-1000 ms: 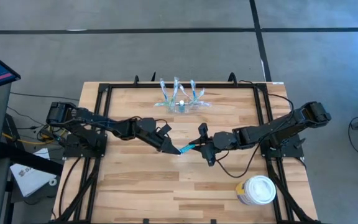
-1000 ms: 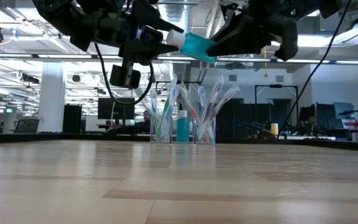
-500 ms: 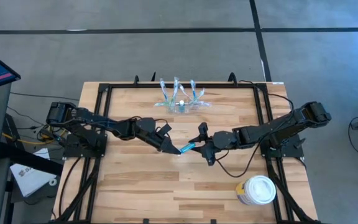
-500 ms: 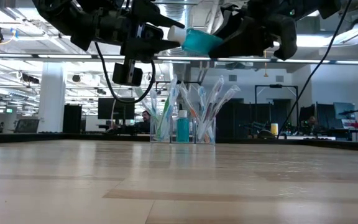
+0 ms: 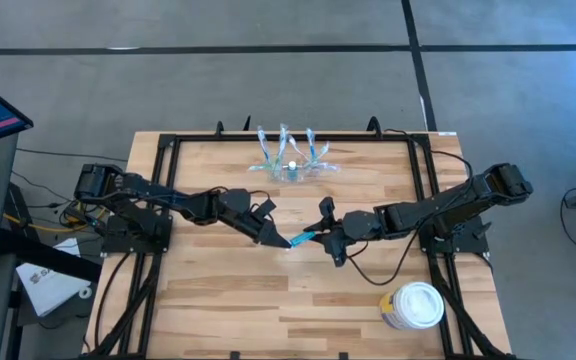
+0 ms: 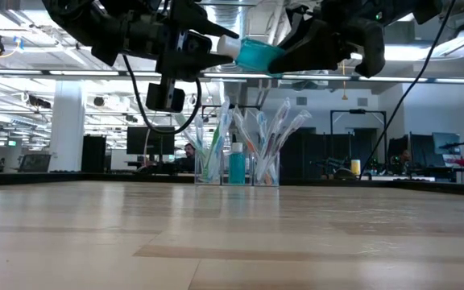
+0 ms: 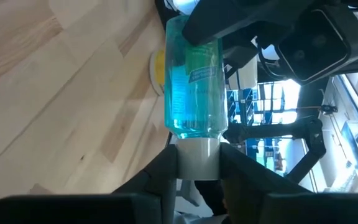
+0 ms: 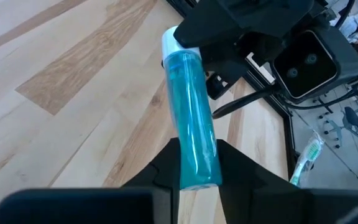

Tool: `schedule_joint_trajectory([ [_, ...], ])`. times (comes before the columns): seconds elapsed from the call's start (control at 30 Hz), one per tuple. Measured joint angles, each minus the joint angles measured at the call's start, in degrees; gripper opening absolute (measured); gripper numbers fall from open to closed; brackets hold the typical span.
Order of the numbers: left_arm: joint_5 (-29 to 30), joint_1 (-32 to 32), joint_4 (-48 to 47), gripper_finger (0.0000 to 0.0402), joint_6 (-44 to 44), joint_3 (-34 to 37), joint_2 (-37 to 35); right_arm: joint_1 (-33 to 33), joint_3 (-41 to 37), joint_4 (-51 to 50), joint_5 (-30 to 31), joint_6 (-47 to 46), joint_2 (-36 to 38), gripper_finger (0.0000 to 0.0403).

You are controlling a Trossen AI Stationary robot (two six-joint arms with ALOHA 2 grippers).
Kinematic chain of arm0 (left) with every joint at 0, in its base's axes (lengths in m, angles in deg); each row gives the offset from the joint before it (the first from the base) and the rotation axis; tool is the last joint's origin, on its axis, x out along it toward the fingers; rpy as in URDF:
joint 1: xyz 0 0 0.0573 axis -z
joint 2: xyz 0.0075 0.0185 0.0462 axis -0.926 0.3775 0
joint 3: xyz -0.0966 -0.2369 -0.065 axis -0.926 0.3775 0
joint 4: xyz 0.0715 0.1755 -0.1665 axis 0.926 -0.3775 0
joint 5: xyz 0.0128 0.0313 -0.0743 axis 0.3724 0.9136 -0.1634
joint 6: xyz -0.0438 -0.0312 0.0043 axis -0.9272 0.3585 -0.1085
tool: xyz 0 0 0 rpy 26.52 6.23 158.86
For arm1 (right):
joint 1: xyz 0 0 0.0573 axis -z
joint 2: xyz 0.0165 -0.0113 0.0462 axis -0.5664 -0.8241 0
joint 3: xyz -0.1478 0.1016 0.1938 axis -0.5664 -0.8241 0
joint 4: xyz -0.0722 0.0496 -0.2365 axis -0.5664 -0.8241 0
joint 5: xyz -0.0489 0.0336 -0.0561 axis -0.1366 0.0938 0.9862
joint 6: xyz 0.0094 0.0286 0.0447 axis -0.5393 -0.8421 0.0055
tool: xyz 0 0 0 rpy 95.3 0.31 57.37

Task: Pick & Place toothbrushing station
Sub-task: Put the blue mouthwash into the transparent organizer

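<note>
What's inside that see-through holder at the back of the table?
The clear holder has toothbrushes standing up, fanned out, and a small blue bottle in the middle. The bottom of the brushes and the holder's floor are hard to make out from here.

Colours on the light wooden table (image 5: 218, 300)

The bottle (image 8: 193, 140) is clear turquoise with a white cap (image 7: 198, 157). The station (image 5: 290, 172) is clear and colourless. The tub (image 5: 411, 306) has a white lid. Both arms and the frame (image 5: 164, 160) are black.
</note>
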Motion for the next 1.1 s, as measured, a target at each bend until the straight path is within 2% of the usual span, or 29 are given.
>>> schedule_joint_trajectory([
  [0.3,0.37,0.0,0.45,0.0136,4.3,0.0,0.0,-0.09,0.0,-0.15,-0.05,-0.79,0.0,0.0065],
  [0.77,0.85,0.09,-0.05,0.0131,22.96,0.28,-2.4,-0.09,0.17,-0.79,0.0,-8.43,0.17,0.0065],
  [1.1,6.31,0.16,-1.71,0.0131,38.24,0.35,-7.18,0.13,0.18,0.85,0.46,-15.4,0.39,0.0065],
])
